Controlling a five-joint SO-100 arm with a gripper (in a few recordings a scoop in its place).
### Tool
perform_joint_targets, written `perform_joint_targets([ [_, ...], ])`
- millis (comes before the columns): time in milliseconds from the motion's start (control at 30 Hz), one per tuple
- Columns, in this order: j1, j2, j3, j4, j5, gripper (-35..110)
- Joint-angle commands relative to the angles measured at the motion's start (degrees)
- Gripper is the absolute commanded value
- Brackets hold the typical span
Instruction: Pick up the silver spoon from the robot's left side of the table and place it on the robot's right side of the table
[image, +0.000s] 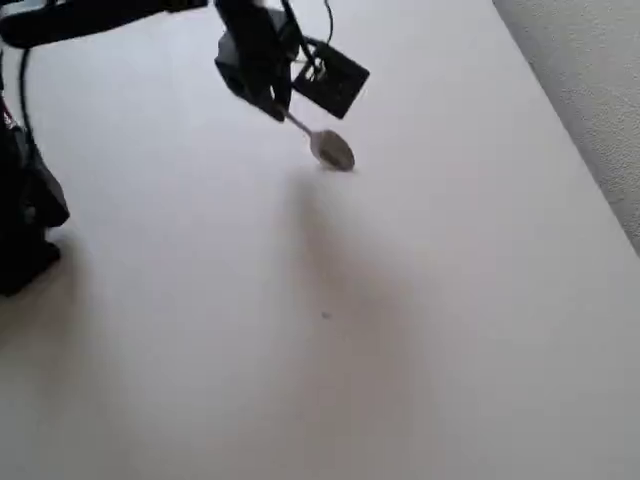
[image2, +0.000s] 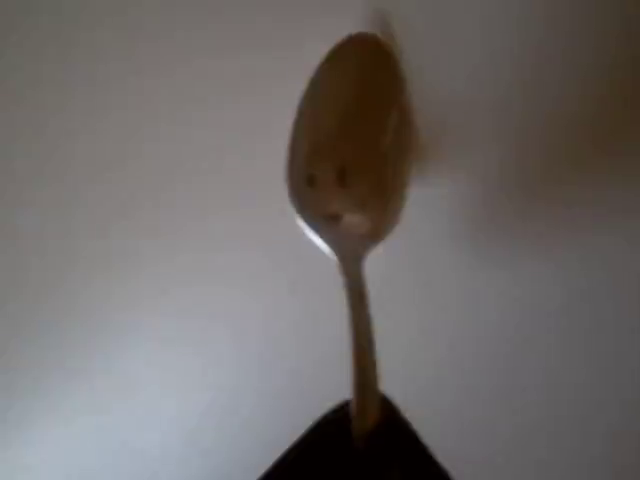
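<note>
1. Nearest the wrist camera, the gripper (image2: 358, 445) is clamped on the handle end of the silver spoon (image2: 350, 180), whose bowl points away over the table (image2: 120, 300).
2. From overhead, the silver spoon (image: 325, 143) hangs from the gripper (image: 272, 104) near the top of the picture, apparently lifted clear of the white table (image: 420, 330).
3. Carrying it well likely means keeping the grip firm, since it holds only the slim handle tip, and moving smoothly so nothing swings.
4. Reaching in from the upper left, the arm angles its wrist downward.
</note>
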Motion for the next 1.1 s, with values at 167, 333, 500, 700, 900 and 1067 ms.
perform_joint_targets([
  [167,16.44,11.6,10.2,-1.58,-10.9,-1],
  [333,24.87,8.09,9.93,-5.45,-15.56,-2],
  [500,30.41,4.39,9.84,-8.7,-23.55,-2],
  [700,32.96,1.93,11.16,-0.88,-34.89,-1],
  [900,34.72,-0.62,11.43,0.44,-43.24,-1],
  [1067,35.24,-2.2,10.55,-2.02,-49.22,-1],
])
